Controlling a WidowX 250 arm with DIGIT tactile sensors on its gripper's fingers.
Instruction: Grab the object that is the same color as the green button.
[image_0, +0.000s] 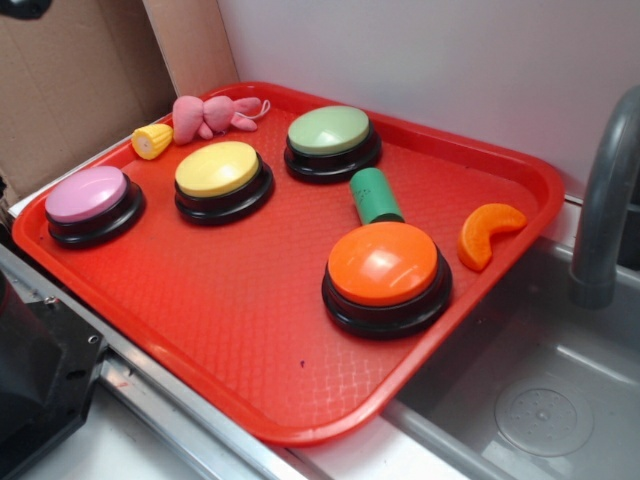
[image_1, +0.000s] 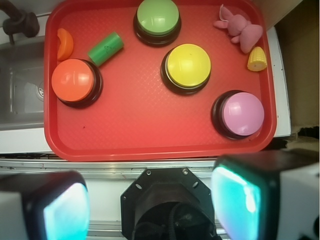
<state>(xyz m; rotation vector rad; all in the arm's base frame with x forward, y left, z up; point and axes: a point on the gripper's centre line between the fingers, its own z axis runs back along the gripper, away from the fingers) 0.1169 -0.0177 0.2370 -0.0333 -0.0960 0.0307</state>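
A: Which step is this, by your reading?

B: The very start, I'd judge. The gripper (image_1: 150, 200) hangs high above the near edge of the red tray (image_1: 150, 145), its 2 pads (image_1: 235, 200) spread wide apart with nothing between them. Nothing is grasped yet.

A: And the target?

B: The green cylinder (image_1: 105, 48), lying on its side on the tray. In the exterior view the green cylinder (image_0: 375, 195) sits between the green button (image_0: 330, 140) and the orange button (image_0: 385, 275), with its lower end touching or all but touching the orange button's dome edge. It matches the green button (image_1: 157, 20) in hue, though darker.

A: What else is on the tray?

B: 4 buttons altogether: green, orange, a yellow button (image_1: 187, 67) and a pink button (image_1: 240, 114). Also an orange slice toy (image_1: 64, 43) just beside the cylinder, a pink plush bunny (image_1: 240, 27) and a small yellow corn toy (image_1: 257, 59) at the far corner. A grey sink (image_0: 540, 400) lies next to the tray.

A: What does the next move call for?

B: Travel across the tray toward the sink-side end, then a descent over the cylinder. It lies at a slant in the wrist view, so I'd expect the wrist to turn until the pads straddle its round sides. The orange button (image_1: 75, 80) crowds one end, so closing near the middle or the free end looks safer.
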